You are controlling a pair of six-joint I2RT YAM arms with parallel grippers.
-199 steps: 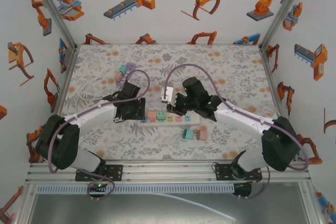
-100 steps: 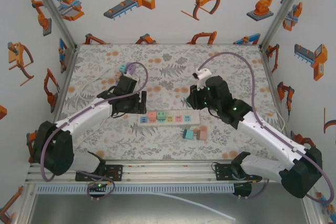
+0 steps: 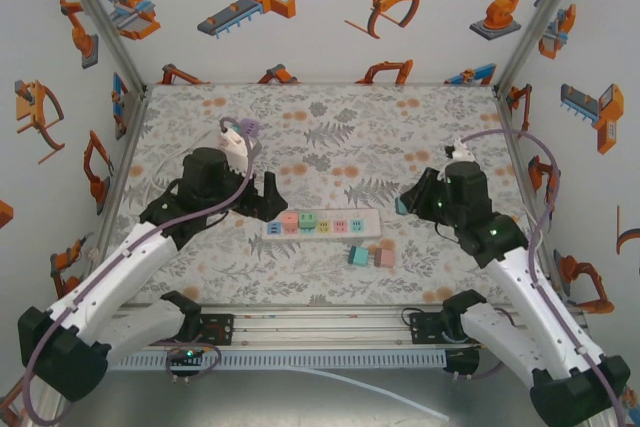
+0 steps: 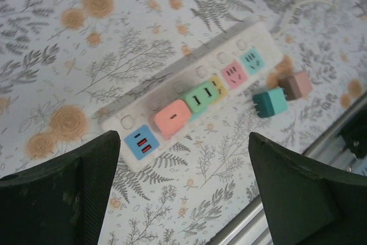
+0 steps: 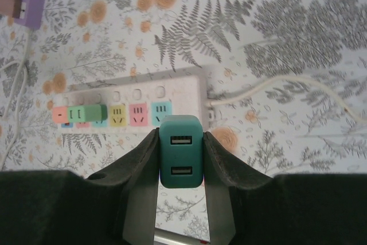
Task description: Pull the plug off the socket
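one white power strip (image 3: 322, 224) lies mid-table toward the near edge. the left gripper (image 4: 180, 159) hangs over its left end, fingers (image 4: 74, 182) wide apart and empty, rising away from it. the right gripper (image 5: 180, 140), off to the right, is clamped on a teal usb plug (image 5: 180, 162), clear of the sockets. two are seated: pink plug (image 4: 172, 119), green plug (image 4: 200, 97). two lie nearer: loose teal plug (image 4: 270, 101), brown plug (image 4: 298, 85).

Open mat (image 3: 340, 147) behind the power strip (image 3: 372, 223); loose plugs (image 3: 358, 256) (teal, brown) just before it
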